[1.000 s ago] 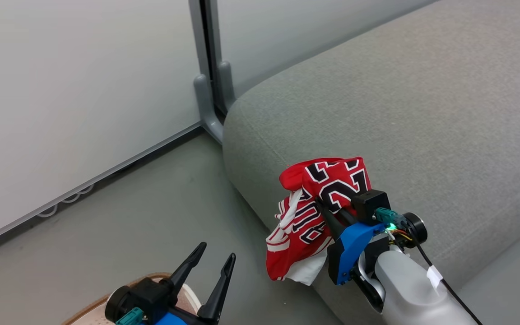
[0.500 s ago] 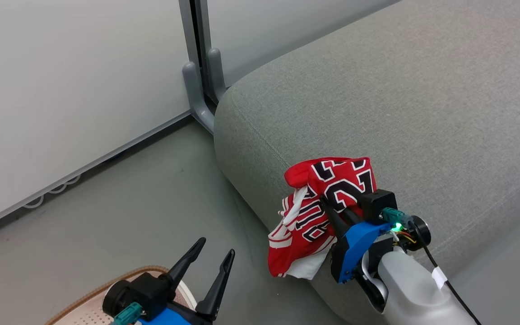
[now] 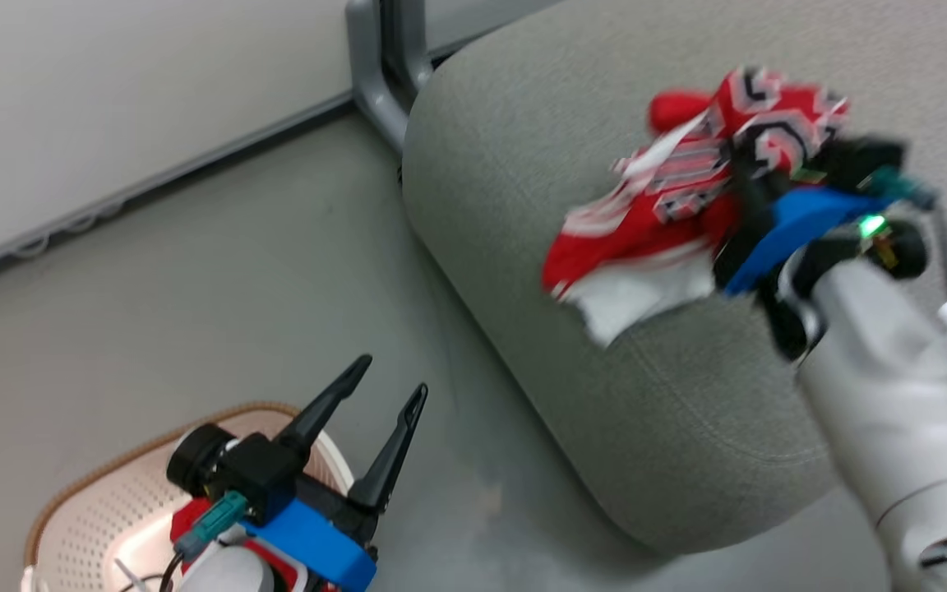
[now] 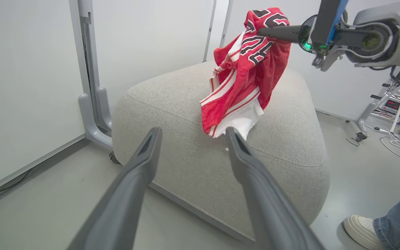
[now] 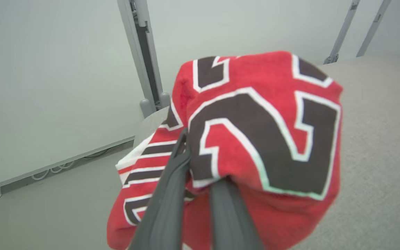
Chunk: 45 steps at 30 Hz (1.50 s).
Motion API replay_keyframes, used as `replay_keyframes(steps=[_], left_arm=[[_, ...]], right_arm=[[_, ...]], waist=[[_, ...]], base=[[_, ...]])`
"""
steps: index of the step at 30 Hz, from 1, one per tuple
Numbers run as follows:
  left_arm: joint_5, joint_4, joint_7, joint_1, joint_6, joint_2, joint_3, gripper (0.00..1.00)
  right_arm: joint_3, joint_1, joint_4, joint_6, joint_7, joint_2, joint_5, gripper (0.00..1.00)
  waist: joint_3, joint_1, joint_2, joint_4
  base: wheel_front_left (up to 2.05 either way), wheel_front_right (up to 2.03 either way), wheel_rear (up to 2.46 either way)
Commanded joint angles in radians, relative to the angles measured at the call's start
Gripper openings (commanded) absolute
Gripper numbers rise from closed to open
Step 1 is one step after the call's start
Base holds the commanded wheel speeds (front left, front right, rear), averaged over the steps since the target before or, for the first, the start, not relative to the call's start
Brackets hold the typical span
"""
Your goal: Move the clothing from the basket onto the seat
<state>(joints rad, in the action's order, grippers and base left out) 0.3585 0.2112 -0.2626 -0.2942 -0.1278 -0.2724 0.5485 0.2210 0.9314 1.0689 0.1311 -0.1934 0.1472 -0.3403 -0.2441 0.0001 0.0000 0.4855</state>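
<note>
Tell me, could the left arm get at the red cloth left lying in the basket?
Probably yes. The left gripper hangs open and empty above the basket, the red cloth just beneath its wrist, nothing between. Its fingers point toward the seat, so it would need to tilt down.

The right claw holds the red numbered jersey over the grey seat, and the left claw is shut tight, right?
No: the left gripper is open, spread wide and empty, as the left wrist view shows. The right gripper holds the jersey over the seat.

A person's white shoe (image 4: 361, 227) rests on the grey floor (image 4: 47, 201).
</note>
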Motion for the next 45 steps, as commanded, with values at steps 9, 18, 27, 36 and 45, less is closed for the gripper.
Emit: replay_keyframes(steps=[9, 18, 27, 36, 45], left_arm=[[-0.025, -0.06, -0.003, -0.185, -0.003, -0.041, 0.07, 1.0], [-0.045, -0.104, -0.003, -0.292, -0.003, -0.044, 0.086, 1.0], [-0.044, -0.094, -0.003, -0.288, -0.003, -0.027, 0.078, 1.0], [-0.019, -0.058, -0.003, -0.247, -0.003, -0.003, 0.074, 1.0], [0.008, -0.021, -0.003, -0.13, -0.003, 0.04, 0.007, 1.0]], right_arm=[[-0.197, 0.207, 0.017, -0.001, -0.031, 0.248, 0.016, 0.0], [-0.35, 0.173, 0.079, -0.001, -0.064, 0.305, 0.057, 0.0], [-0.405, 0.148, 0.086, -0.001, -0.071, 0.296, 0.131, 0.07], [-0.423, 0.086, 0.072, -0.001, -0.072, 0.261, 0.218, 1.0], [-0.388, -0.07, -0.008, -0.001, -0.071, 0.215, 0.261, 1.0]], waist=[[-0.294, -0.0001, 0.0, -0.208], [-0.427, -0.0001, 0.0, -0.313], [-0.416, -0.0001, 0.0, -0.322], [-0.294, -0.0001, 0.0, -0.313], [-0.09, -0.0001, 0.0, -0.324]], base=[[0.0, 0.0, 0.0], [0.0, 0.0, 0.0], [0.0, 0.0, 0.0], [0.0, 0.0, 0.0], [0.0, 0.0, 0.0]])
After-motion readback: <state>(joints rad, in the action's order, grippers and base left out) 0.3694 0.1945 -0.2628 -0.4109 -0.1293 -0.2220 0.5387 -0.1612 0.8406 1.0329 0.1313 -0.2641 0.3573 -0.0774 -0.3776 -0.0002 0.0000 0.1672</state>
